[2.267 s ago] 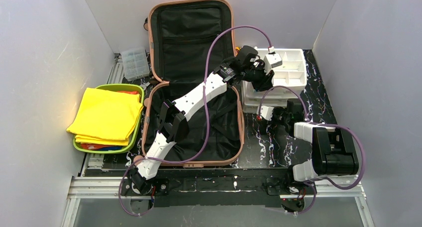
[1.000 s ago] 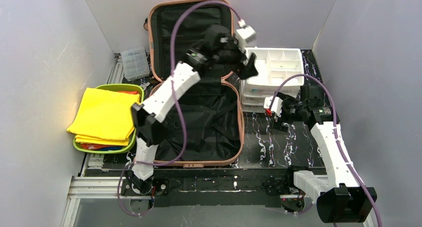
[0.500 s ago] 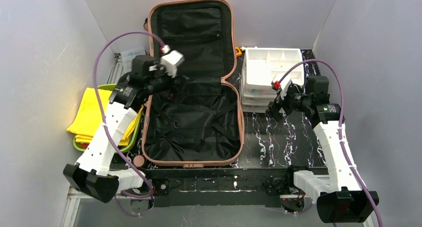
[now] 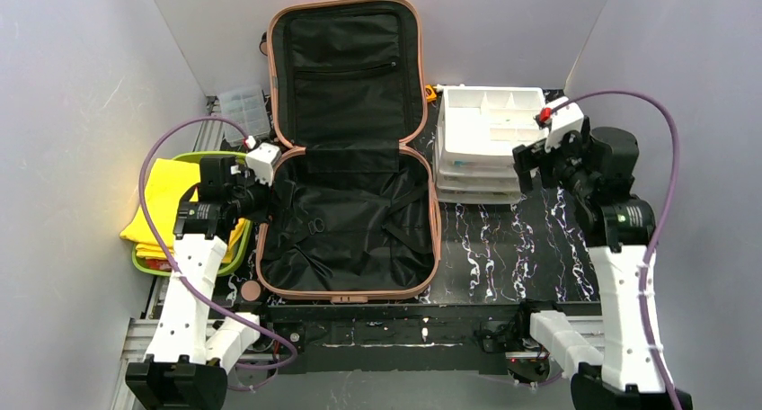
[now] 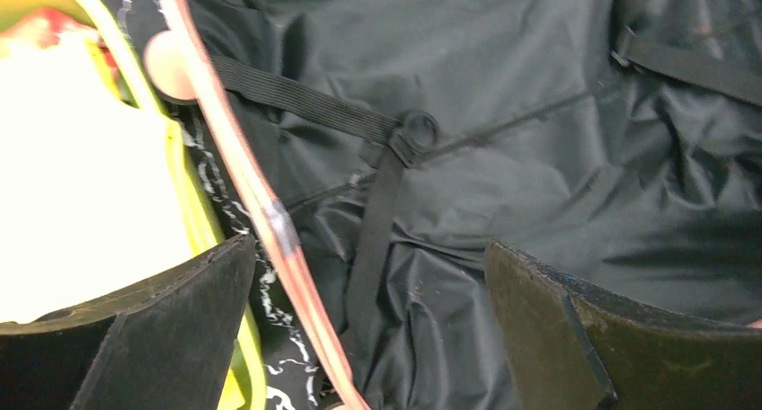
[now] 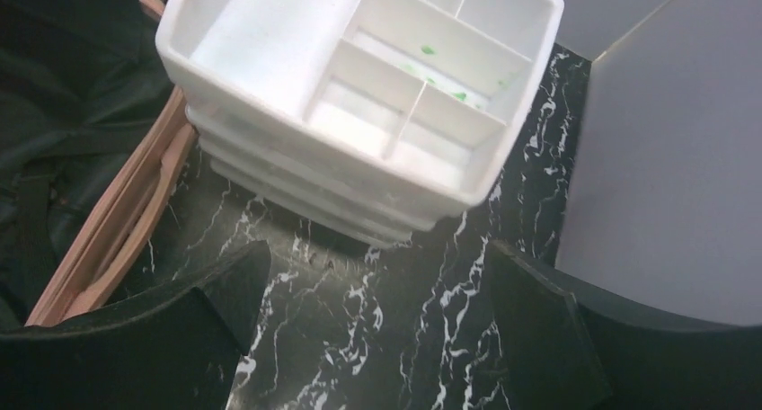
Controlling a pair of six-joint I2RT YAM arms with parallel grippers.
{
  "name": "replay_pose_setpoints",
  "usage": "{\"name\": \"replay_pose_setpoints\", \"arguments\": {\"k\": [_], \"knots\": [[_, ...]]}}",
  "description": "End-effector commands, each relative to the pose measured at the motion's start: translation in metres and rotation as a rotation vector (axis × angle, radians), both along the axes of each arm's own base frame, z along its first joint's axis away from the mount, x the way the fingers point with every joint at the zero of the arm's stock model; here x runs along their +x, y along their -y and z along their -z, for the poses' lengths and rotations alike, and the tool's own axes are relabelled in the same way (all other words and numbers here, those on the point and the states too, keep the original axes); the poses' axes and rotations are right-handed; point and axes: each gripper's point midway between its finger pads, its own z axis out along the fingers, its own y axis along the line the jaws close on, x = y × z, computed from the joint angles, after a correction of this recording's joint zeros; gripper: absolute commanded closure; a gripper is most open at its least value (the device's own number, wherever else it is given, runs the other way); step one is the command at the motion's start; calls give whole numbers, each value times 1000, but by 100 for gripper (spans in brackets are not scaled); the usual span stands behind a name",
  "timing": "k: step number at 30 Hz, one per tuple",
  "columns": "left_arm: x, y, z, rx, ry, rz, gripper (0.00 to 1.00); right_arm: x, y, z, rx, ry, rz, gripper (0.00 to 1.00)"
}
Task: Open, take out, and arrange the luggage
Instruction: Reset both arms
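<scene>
The luggage [image 4: 350, 239] lies open in the middle of the table, a salmon-pink shell with black lining. Its lid [image 4: 346, 64] leans on the back wall, and nothing lies in the base except its black straps [image 5: 382, 208]. My left gripper [image 4: 254, 197] hovers over the case's left rim [image 5: 270, 214], open and holding nothing [image 5: 368, 280]. Over the black marbled table, my right gripper [image 4: 532, 164] stands open and empty [image 6: 377, 307], just in front of the white organizer [image 6: 359, 95].
A lime-green tray [image 4: 249, 172] with folded yellow cloth [image 4: 166, 208] sits left of the case. A small clear box [image 4: 243, 111] stands at the back left. The white organizer [image 4: 490, 122] stands on drawers at the back right. Grey walls enclose three sides.
My left arm swung back from the organizer, across the case, to its left rim. My right arm rose and moved back toward the organizer's right front. Both grippers opened.
</scene>
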Motion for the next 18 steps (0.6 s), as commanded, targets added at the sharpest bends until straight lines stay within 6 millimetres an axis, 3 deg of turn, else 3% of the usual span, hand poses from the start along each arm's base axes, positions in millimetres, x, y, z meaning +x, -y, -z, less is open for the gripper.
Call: {"name": "replay_pose_setpoints", "arguments": {"k": [1, 4, 7, 12, 18], "knots": [[-33, 24, 5, -85, -41, 141, 2, -49, 10, 12, -92, -54, -15, 2], [-56, 38, -4, -120, -6, 262, 2, -76, -6, 24, -94, -54, -143, 2], [-92, 58, -14, -174, 47, 434, 2, -111, -21, 31, -115, -36, -286, 2], [-148, 73, -11, -180, 176, 642, 2, -159, -48, 45, -122, 7, -527, 2], [-168, 84, -14, -239, 225, 711, 2, -188, -79, 47, -35, 53, -742, 2]]}}
